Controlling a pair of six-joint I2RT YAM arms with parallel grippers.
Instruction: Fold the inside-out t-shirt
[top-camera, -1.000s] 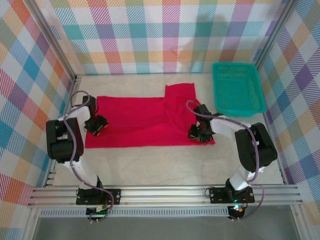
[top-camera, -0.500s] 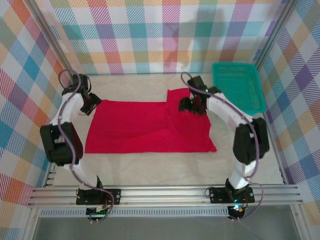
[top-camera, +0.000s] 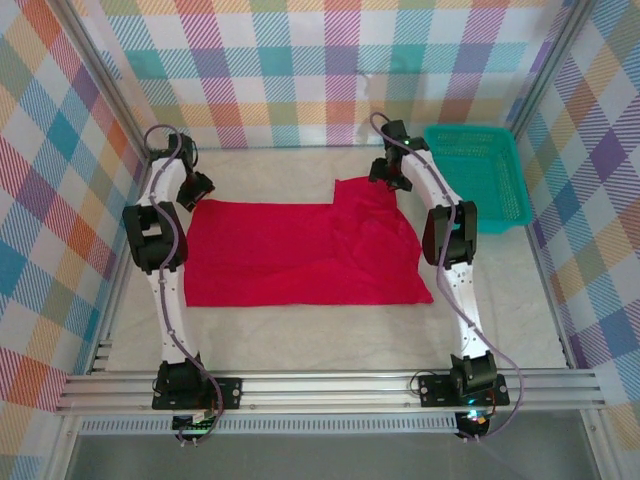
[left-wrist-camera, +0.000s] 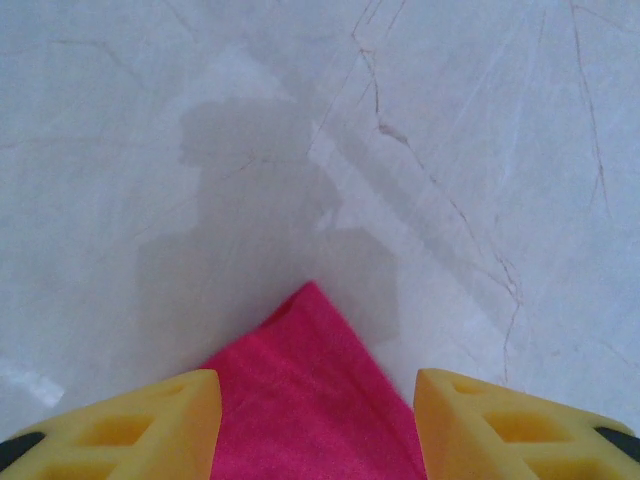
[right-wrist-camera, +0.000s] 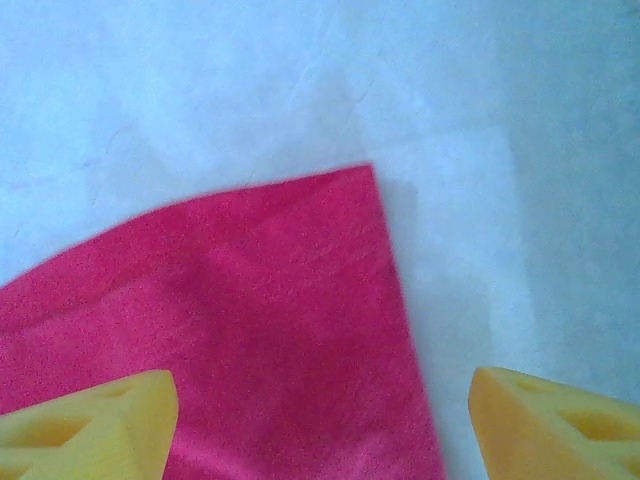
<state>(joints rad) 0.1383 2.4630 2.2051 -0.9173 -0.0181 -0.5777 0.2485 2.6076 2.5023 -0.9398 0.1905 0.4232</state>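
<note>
Both arms have reached from the near hem out to the far edge of the inside-out t-shirt (top-camera: 300, 250). It lies flat in the middle of the pale table (top-camera: 300, 335), long axis running left to right, with a flap jutting toward the back wall at its right end. The left gripper (top-camera: 197, 187) and right gripper (top-camera: 390, 172) each hover over a far corner, yellow fingers (left-wrist-camera: 150, 425) spread apart, gripping nothing. A teal basket (top-camera: 470, 129) sits apart, far right.
</note>
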